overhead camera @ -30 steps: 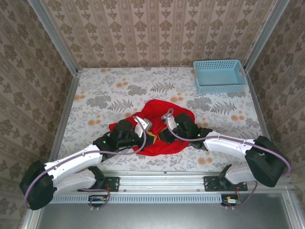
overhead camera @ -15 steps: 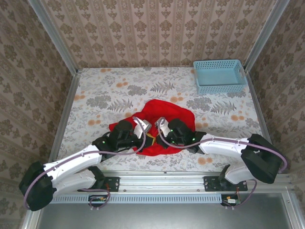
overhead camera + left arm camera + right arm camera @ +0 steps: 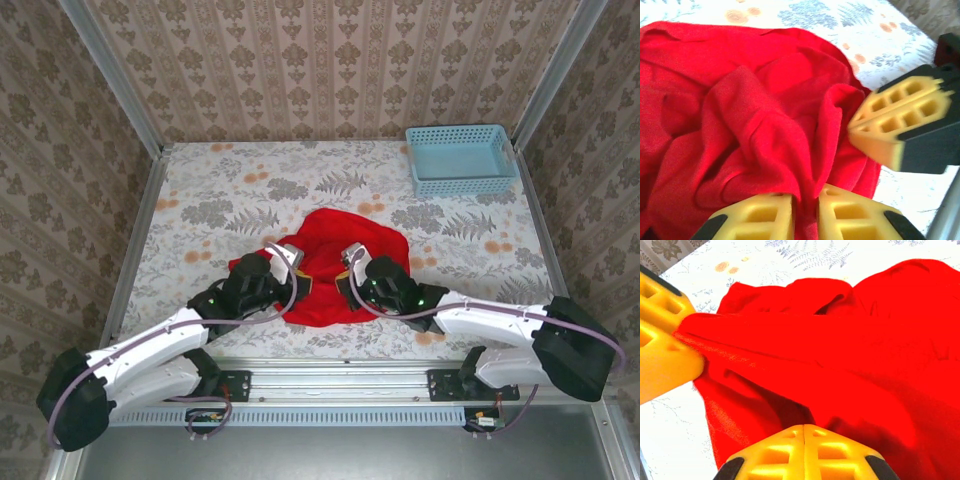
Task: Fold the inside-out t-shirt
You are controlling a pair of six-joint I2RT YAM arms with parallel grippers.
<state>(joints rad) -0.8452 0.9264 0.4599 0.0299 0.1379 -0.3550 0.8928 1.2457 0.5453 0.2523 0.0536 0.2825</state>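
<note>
Red cloth, the inside-out t-shirt (image 3: 335, 235), lies crumpled in a heap at the middle of the worktop (image 3: 220, 190), well apart from the light-blue basket (image 3: 460, 160) in the far right corner. The left fingers (image 3: 765, 217) pinch a raised fold of the shirt, with only a narrow slit between them. The right fingers (image 3: 780, 452) are pressed together at the edge of the cloth just beside; whether they hold a layer cannot be told. The step in hand seems to be the opening of the heap. To do it well, each arm should hold one layer only, at a hem or a seam, and the two should pull apart slowly and low over the worktop, so the shirt spreads flat and does not slip off the near edge.
</note>
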